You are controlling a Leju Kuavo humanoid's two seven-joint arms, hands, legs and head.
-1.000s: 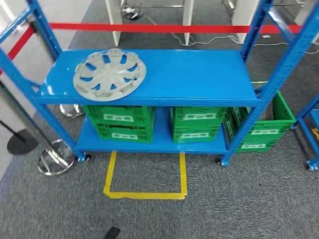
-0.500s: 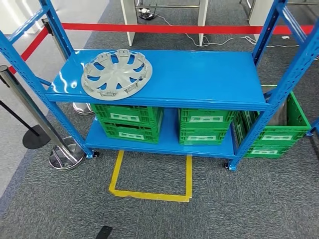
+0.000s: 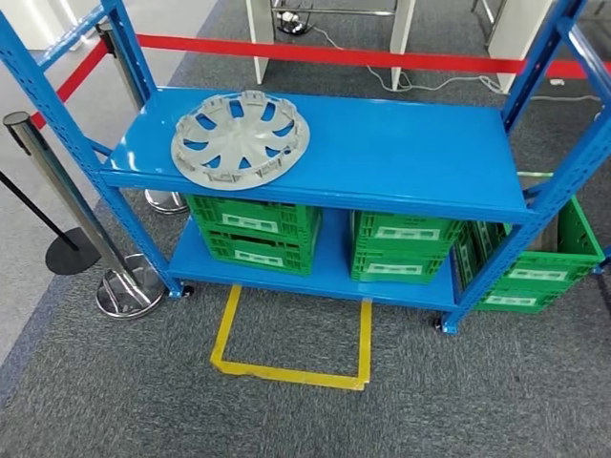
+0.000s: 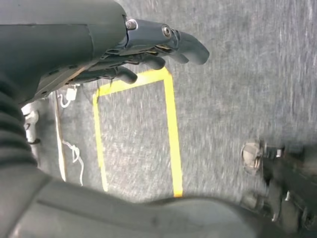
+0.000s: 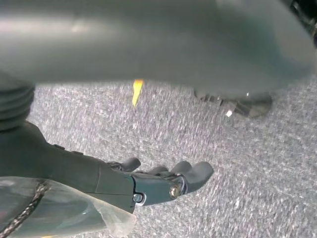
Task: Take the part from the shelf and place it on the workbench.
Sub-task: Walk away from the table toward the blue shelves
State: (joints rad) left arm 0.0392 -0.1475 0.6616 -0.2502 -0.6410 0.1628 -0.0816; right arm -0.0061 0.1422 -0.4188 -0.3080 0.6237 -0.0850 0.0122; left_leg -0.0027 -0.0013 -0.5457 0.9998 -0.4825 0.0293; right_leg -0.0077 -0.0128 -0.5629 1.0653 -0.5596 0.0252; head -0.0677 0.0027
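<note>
The part, a grey plastic wheel cover (image 3: 240, 139) with curved spokes, lies flat on the left half of the blue shelf's top board (image 3: 404, 153) in the head view. My left hand (image 4: 149, 47) hangs over the grey carpet, fingers stretched out and holding nothing, above a yellow taped square (image 4: 172, 124). My right hand (image 5: 164, 181) also hangs over the carpet, fingers loosely extended and empty. Both hands are far from the wheel cover.
Green crates (image 3: 252, 229) (image 3: 404, 246) fill the lower shelf, and another green crate (image 3: 537, 267) stands at the right. Blue uprights (image 3: 65, 124) (image 3: 537, 205) frame the shelf. A chrome stanchion (image 3: 79, 205) with red belt (image 3: 346, 57) stands at left. A yellow floor marking (image 3: 292, 343) lies before the shelf.
The camera has moved: the whole scene has shifted to the right and slightly down in the picture, so the shelf sits more centred. The wheel cover lies unmoved on the shelf.
</note>
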